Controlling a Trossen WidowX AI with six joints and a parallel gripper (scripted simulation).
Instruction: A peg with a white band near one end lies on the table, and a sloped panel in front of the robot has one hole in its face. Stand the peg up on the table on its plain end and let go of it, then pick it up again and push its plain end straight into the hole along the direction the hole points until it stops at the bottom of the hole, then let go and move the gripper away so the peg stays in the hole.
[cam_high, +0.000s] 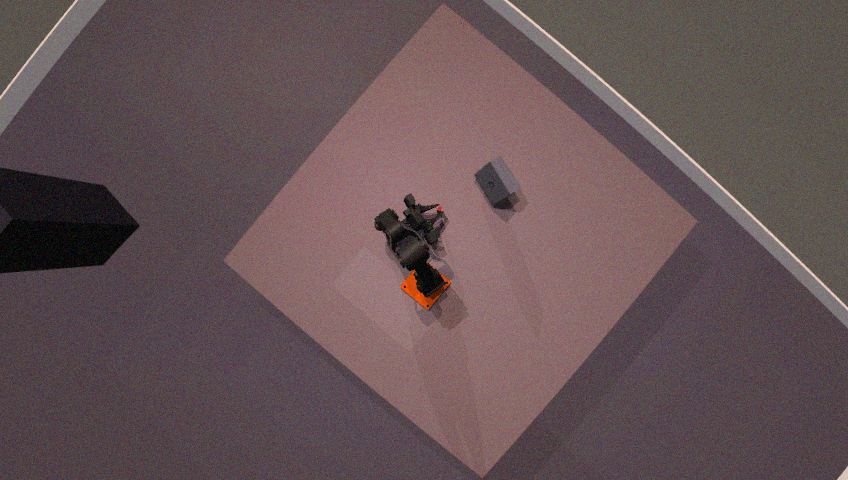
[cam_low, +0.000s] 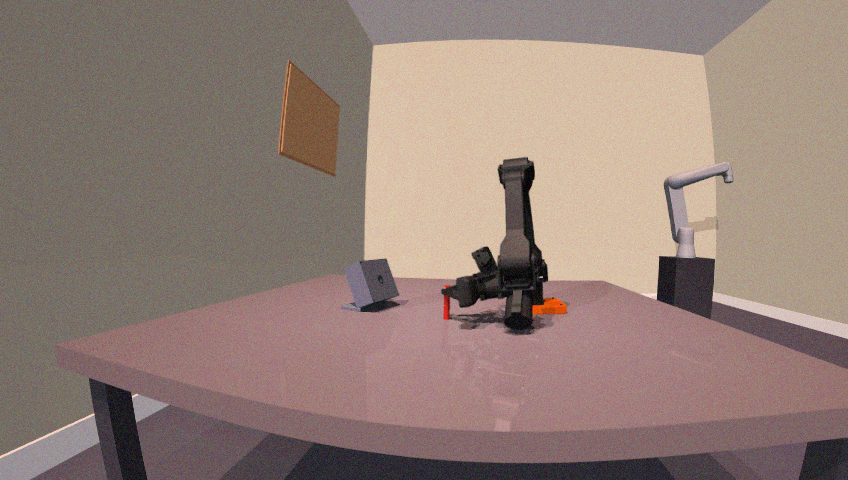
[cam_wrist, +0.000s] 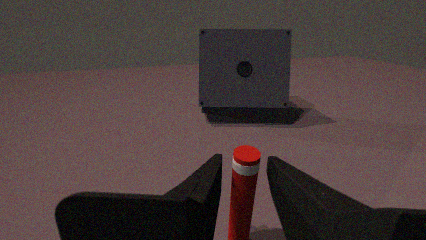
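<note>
The red peg (cam_high: 439, 208) (cam_low: 446, 306) (cam_wrist: 242, 205) stands upright on the table, with its white-banded end up. My gripper (cam_high: 441, 212) (cam_low: 447, 291) (cam_wrist: 244, 162) is open, with its fingers on either side of the peg's upper part. In the wrist view a gap shows between the peg and each finger. The grey sloped panel (cam_high: 486, 193) (cam_low: 365, 288) (cam_wrist: 220, 87) stands beyond the peg, its face towards the gripper. Its one dark round hole (cam_high: 490, 184) (cam_low: 380, 278) (cam_wrist: 244, 69) is empty. The peg's lower end is out of the wrist view.
The arm's orange base plate (cam_high: 427, 300) (cam_low: 553, 307) sits on the table (cam_high: 452, 89) (cam_low: 267, 368). The panel rests on a grey foot (cam_low: 352, 307). A pale arm (cam_low: 678, 205) on a dark pedestal (cam_low: 684, 285) stands off the table.
</note>
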